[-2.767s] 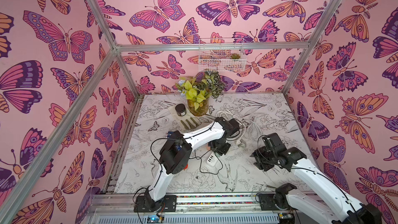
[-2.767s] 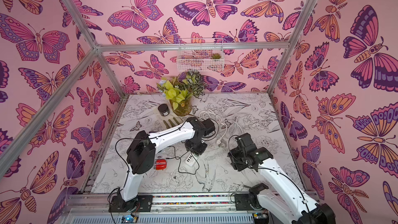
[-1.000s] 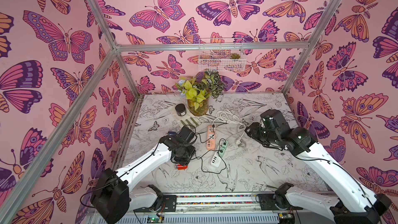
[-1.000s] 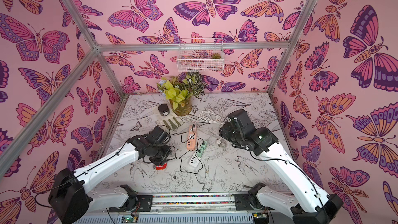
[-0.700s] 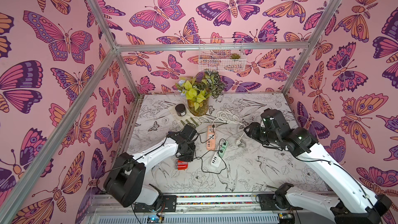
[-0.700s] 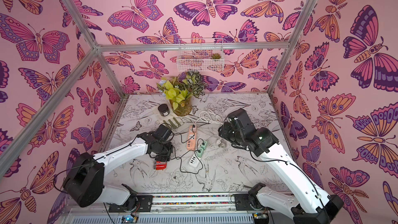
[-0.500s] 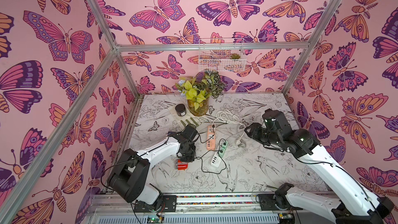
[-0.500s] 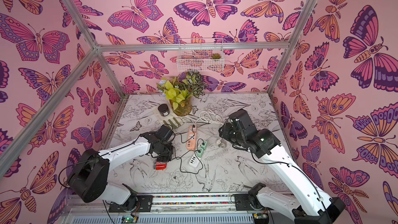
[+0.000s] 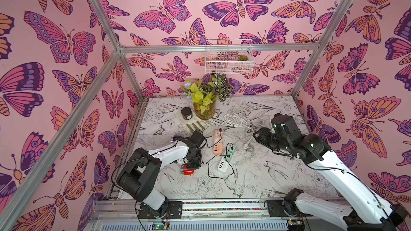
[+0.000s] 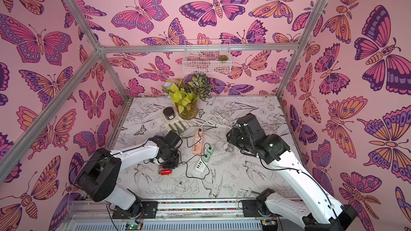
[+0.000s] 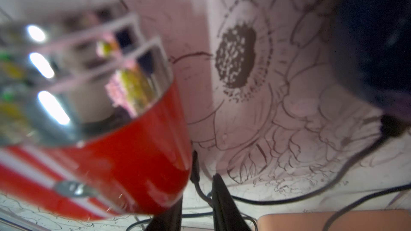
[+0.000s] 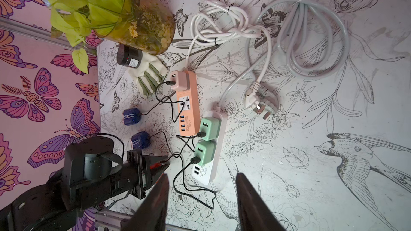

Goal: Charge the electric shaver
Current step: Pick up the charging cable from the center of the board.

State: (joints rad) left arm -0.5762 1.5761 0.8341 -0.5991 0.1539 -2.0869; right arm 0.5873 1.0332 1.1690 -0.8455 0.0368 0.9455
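Observation:
The red electric shaver [image 9: 187, 171] [image 10: 165, 171] with a chrome head lies on the table at the front left. My left gripper [image 9: 193, 163] [image 10: 171, 163] hangs right over it. In the left wrist view the shaver [image 11: 111, 163] fills one side. A black cable plug [image 11: 194, 165] sits against its red body, between the fingers of my left gripper [image 11: 198, 187]. The jaws stand narrowly apart around the thin cable. My right gripper [image 9: 259, 135] [image 12: 202, 196] hovers open and empty above the table, right of the strips.
An orange power strip [image 9: 217, 142] and a white strip [image 9: 223, 165] with green adapters [image 12: 209, 127] lie mid-table, with black cables trailing. Two blue shavers [image 12: 131, 116] lie near the left wall. At the back are a plant vase [image 9: 204, 107], a black jar [image 9: 186, 113], a glove [image 9: 195, 126] and coiled white cables [image 9: 235, 121].
My left arm has folded in, bringing the gripper over the red shaver. Its jaws have narrowed around the cable. The right arm has barely moved over the last second.

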